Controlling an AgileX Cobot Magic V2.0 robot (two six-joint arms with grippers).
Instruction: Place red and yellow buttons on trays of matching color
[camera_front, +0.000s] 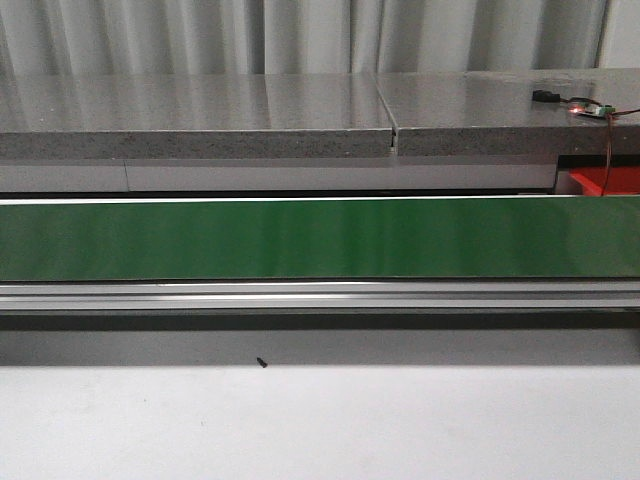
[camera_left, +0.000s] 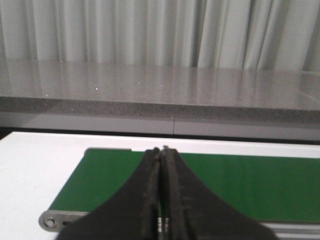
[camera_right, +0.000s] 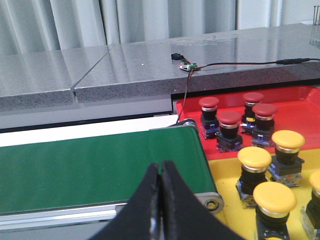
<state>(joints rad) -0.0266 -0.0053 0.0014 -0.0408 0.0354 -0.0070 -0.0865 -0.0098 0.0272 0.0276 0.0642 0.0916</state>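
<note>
belt (camera_front: 320, 238) bare, btns crowd trays (camera_right: 300, 112)

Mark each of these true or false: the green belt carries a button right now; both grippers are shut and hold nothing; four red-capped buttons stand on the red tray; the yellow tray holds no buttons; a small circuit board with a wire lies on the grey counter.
1. The green belt carries a button: false. No button shows on it in any view.
2. The left gripper and right gripper are shut and hold nothing: true.
3. Four red-capped buttons stand on the red tray: true.
4. The yellow tray holds no buttons: false. Several yellow-capped buttons stand on it.
5. A small circuit board with a wire lies on the grey counter: true.
</note>
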